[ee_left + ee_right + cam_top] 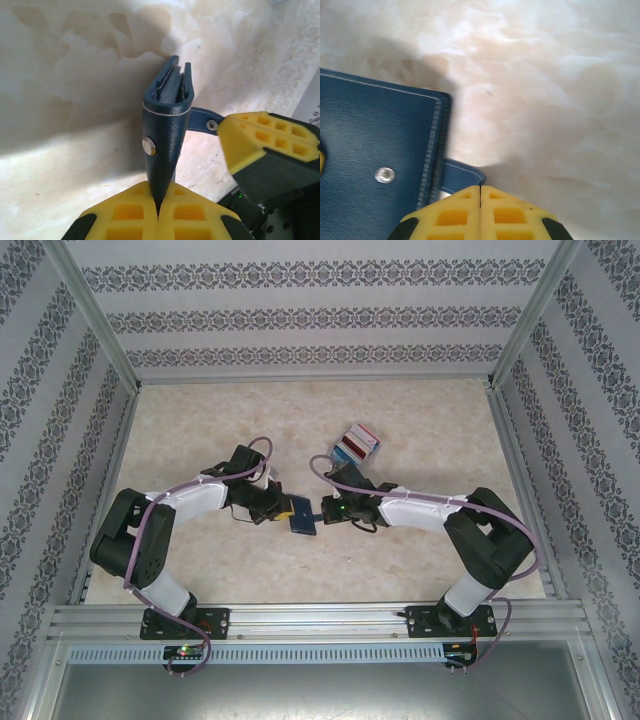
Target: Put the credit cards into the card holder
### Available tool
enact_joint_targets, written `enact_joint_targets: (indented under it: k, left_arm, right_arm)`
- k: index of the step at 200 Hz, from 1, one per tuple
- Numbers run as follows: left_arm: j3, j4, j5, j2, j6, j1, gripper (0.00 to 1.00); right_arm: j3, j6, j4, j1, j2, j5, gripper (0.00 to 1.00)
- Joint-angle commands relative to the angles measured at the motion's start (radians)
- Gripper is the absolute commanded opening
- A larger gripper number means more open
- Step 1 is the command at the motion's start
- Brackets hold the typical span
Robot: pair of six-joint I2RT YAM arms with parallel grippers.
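Over the middle of the table (430, 420), seen from above, the left gripper (281, 508) and right gripper (324, 510) meet nose to nose with the navy card holder (300, 520) between them. The credit cards (356, 444) sit bunched well apart, beyond the right arm. From the left wrist, the left gripper (157, 204) is clenched on the card holder's (164, 125) lower edge, holding it upright, its strap (200, 120) reaching the right gripper's yellow finger (262, 142). From the right wrist, the right gripper (480, 195) is pinched tight on that strap (462, 175), with the card holder (375, 130) just to the left.
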Motion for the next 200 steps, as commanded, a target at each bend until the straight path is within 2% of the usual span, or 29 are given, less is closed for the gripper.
enact_joint_targets:
  k: [1, 8, 14, 42, 89, 109, 152, 163, 200]
  left_arm:
    - [-0.010, -0.051, -0.042, 0.043, 0.069, -0.006, 0.32]
    - [-0.008, -0.058, -0.046, 0.055, 0.083, -0.006, 0.46]
    - [-0.003, -0.063, -0.049, 0.063, 0.091, -0.007, 0.54]
    - [-0.003, -0.055, -0.046, 0.055, 0.106, -0.005, 0.68]
    - [0.000, -0.004, 0.049, 0.037, 0.107, -0.005, 0.73]
    - [0.012, -0.038, 0.045, 0.049, 0.128, -0.004, 0.74]
    - [0.007, -0.006, 0.090, 0.053, 0.115, -0.004, 0.76]
    - [-0.001, 0.020, 0.111, 0.045, 0.102, -0.005, 0.85]
    - [0.001, 0.045, 0.153, 0.039, 0.100, -0.004, 0.88]
  right_arm:
    - [-0.071, 0.034, 0.077, -0.039, -0.027, -0.115, 0.00]
    - [-0.087, 0.027, 0.097, -0.043, -0.033, -0.135, 0.00]
    - [-0.093, 0.022, 0.103, -0.045, -0.037, -0.148, 0.00]
    - [-0.114, 0.012, 0.159, -0.040, -0.092, -0.225, 0.00]
    - [-0.220, 0.045, 0.378, 0.007, -0.240, -0.234, 0.00]
    - [-0.224, 0.054, 0.422, 0.019, -0.239, -0.254, 0.00]
    - [-0.241, 0.088, 0.524, 0.036, -0.235, -0.288, 0.00]
    - [-0.253, 0.099, 0.553, 0.039, -0.246, -0.288, 0.00]
    - [-0.260, 0.087, 0.567, 0.036, -0.257, -0.287, 0.00]
